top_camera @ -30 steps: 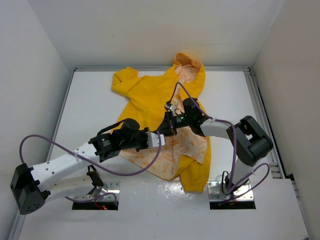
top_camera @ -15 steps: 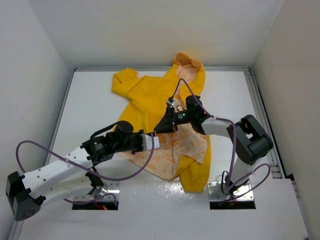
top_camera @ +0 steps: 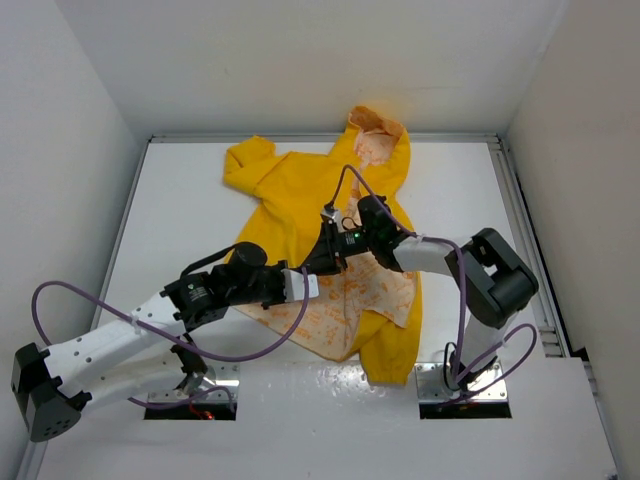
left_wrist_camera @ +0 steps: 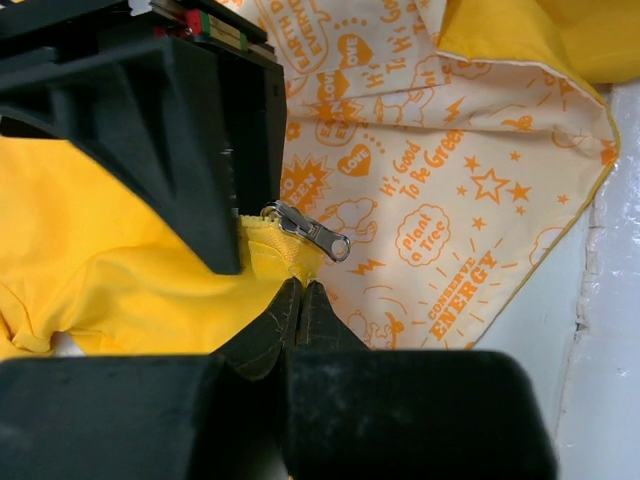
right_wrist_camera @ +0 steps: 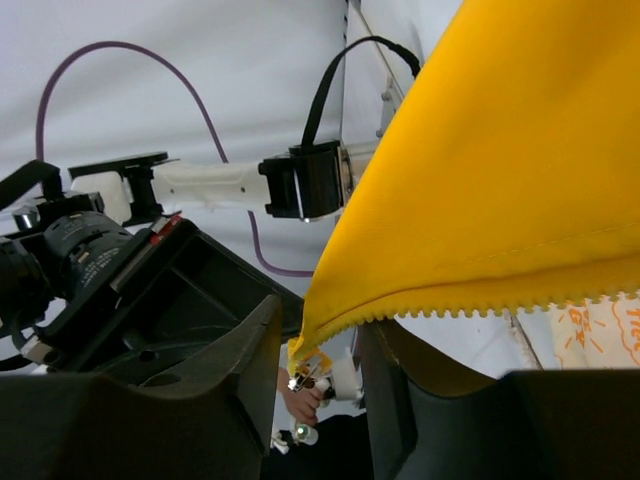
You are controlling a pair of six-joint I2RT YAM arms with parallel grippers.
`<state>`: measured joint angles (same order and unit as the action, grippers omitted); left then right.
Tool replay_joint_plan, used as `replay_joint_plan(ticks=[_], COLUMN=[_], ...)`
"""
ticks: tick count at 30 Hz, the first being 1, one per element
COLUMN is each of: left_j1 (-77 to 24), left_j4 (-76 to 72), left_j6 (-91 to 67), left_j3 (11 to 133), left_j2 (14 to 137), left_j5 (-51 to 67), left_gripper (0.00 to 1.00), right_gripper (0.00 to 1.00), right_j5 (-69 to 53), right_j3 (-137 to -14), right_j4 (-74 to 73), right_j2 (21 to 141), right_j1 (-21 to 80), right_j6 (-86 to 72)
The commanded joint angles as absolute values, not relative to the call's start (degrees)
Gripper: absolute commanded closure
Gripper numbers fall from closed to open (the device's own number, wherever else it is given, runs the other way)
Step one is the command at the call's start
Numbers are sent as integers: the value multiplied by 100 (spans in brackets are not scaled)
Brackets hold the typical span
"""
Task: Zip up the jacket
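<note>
While the jacket (top_camera: 300,190) is lying unzipped on the table (top_camera: 170,200), hood toward the far wall and the front panel on the right arm's side folded back to show the printed lining (left_wrist_camera: 450,200), both arms are meeting over the middle of the front opening

Step in hand, as judged: securing the zipper's edge and the slider (left_wrist_camera: 305,228), before any pulling up

Left gripper (left_wrist_camera: 301,292): fingers pressing tip to tip, the tips touching the yellow hem just below the slider; whether any cloth is nipped between them is not showing

Right gripper (right_wrist_camera: 318,345): jaws part-open around the toothed zipper edge (right_wrist_camera: 480,300), closing but not yet gripping it, just beside the slider

Pull tab: hanging free, with neither gripper holding it

Next move, as judged: likely calling for the left fingers opening and taking the tab, or for the loose side's end being fed into the slider, with the right arm holding its edge taut. Misaligned teeth are looking like the main risk
</note>
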<state>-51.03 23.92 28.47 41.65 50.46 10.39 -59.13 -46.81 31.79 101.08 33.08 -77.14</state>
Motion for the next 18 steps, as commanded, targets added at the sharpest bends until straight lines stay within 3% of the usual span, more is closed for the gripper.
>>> replay_joint_plan(ticks=[1, 4, 6, 7, 9, 10, 11, 14, 18], left_j1=[-5089, -5089, -5089, -5089, -5089, -5002, -4949, -4607, -3825], left_j4=[2250, 2250, 2250, 2189, 2188, 2136, 2136, 2065, 2452], left_j6=[2892, 2953, 2953, 2857, 2586, 2384, 1790, 516, -525], left_j3=[4201, 4149, 4096, 4035, 3947, 3946, 3946, 4060, 4403], left_j2=[5001, 4949, 4826, 4764, 4589, 4388, 4290, 4043, 4104], left_j5=[897, 835, 783, 782, 782, 782, 713, 659, 1123], left_gripper=[100, 100, 100, 93, 68, 53, 26, 4, 2], right_gripper=[70, 89, 94, 98, 100, 100, 100, 100, 100], right_j5=[-5941, -5871, -5810, -5783, -5748, -5731, -5809, -5932, -5872], right_j3=[-4843, -4808, -4773, -4746, -4650, -4641, -4710, -4921, -5106], right_j4=[3146, 3330, 3541, 3751, 4163, 4392, 4412, 4737, 5544], right_j2=[10151, 10134, 10107, 10099, 10099, 10107, 10073, 10046, 10204], right_j1=[3366, 3348, 3288, 3261, 3208, 3173, 3121, 3155, 3243], right_j6=[-7655, -7699, -7778, -7874, -8006, -8033, -7981, -7735, -7936])
